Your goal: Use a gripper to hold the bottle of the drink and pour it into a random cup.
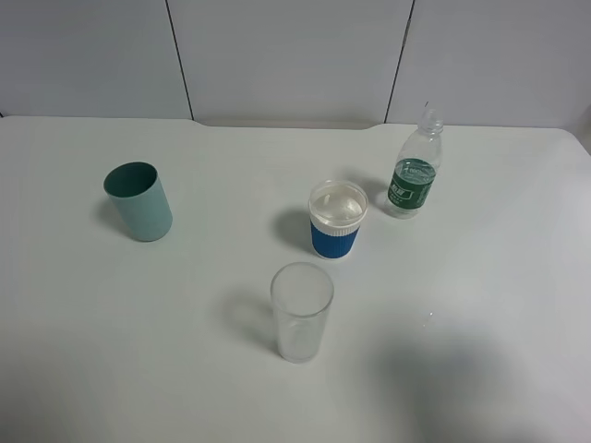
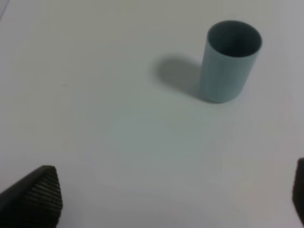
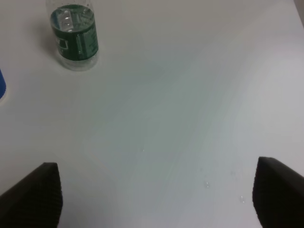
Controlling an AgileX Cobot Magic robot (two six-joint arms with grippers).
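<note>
Table (image 1: 517,277), white, seen from the high camera with four vessels standing upright and neither arm in that view. Bottle of the drink (image 1: 415,168), clear plastic with a dark green label, stands far right, uncapped as far as can be told, some liquid inside. Blue paper cup (image 1: 337,220) with a white rim band sits near the middle, just left and nearer than the bottle, apart from it. Clear glass tumbler (image 1: 301,311) stands nearer still, in front of the blue cup. Teal-green cup (image 1: 138,201) stands well apart on the left.

Right gripper (image 3: 156,199): fingers spread wide, nothing between them, hovering over bare table with the bottle (image 3: 74,37) well ahead and untouched. A few small droplets (image 3: 223,190) lie on the table near one fingertip.

Left gripper (image 2: 171,199): jaws likewise spread, empty, teal-green cup (image 2: 229,61) ahead of it.
</note>
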